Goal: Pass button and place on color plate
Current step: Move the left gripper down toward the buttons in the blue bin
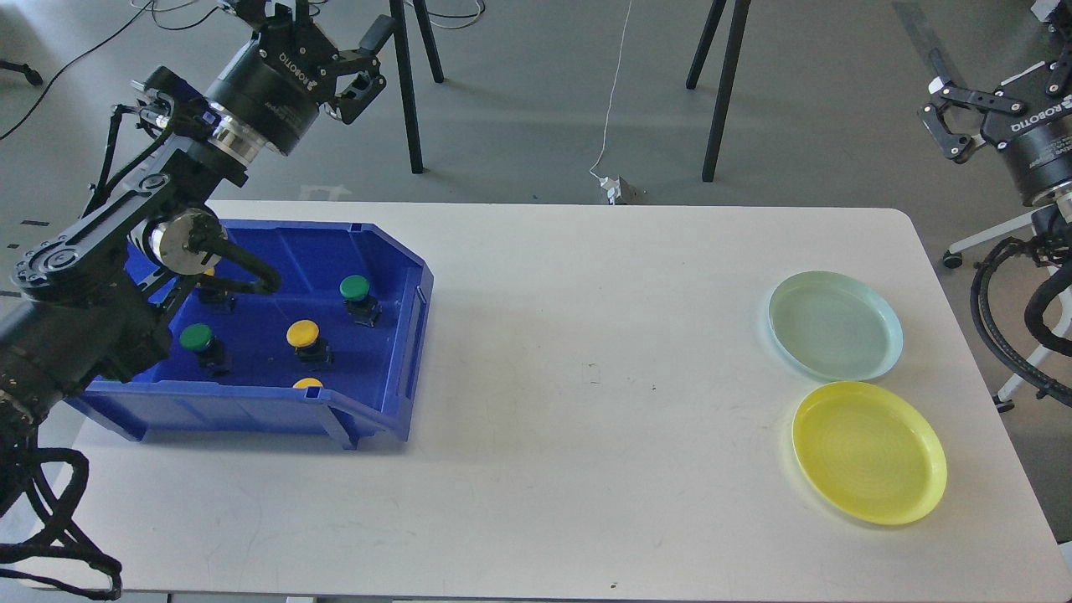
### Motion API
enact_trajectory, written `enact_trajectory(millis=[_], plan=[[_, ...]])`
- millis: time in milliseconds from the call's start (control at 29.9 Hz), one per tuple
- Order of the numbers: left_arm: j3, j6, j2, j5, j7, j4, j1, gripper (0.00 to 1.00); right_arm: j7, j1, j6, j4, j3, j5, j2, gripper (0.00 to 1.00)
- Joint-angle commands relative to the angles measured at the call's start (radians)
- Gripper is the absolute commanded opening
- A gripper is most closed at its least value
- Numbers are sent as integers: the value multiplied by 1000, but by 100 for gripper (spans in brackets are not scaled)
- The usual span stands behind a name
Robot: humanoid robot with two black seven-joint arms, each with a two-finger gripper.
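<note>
the left end effector (356,63) is raised above the far left corner of the worktop (586,377), its black wrist housing printed with "robotiq" in white letters; its two fingers are spread apart and pinch nothing. below and nearer than it sits a blue bin (402,335) on the left part of the worktop, well apart from the fingers. inside the bin stand several buttons on dark bases: a green button (196,337) at the left, a yellow button (302,333) in the middle, another green button (355,287) farther back and to the right, a yellow cap (307,383) just showing behind the near wall, and one more partly hidden behind the arm. across the bare middle of the worktop, at the right, lie a pale green plate (836,325) and, nearer, a yellow plate (869,452), just beside each other. the right end effector (950,126) hangs beyond the right edge of the worktop, also marked "robotiq", fingers spread and holding nothing, well apart from the plates and from every button.
</note>
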Motion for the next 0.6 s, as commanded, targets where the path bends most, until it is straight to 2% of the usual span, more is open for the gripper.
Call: enact_trajectory(millis=[0, 167, 268, 335, 401, 569], plan=[[-2, 0, 1, -1, 0, -2, 10, 100, 0, 0, 0, 4, 3, 0, 23, 99], [-30, 0, 9, -39, 0, 18, 1, 100, 0, 0, 0, -1, 4, -2, 40, 99], [-73, 0, 12, -126, 0, 102, 27, 100, 1, 0, 0, -1, 6, -2, 40, 99], [-87, 0, -5, -176, 0, 111, 33, 100, 0, 0, 0, -1, 11, -2, 39, 99], [-105, 0, -15, -187, 0, 70, 39, 100, 0, 0, 0, -4, 11, -2, 30, 99], [-99, 0, 36, -67, 0, -161, 56, 100, 1, -15, 0, -14, 12, -3, 24, 99]])
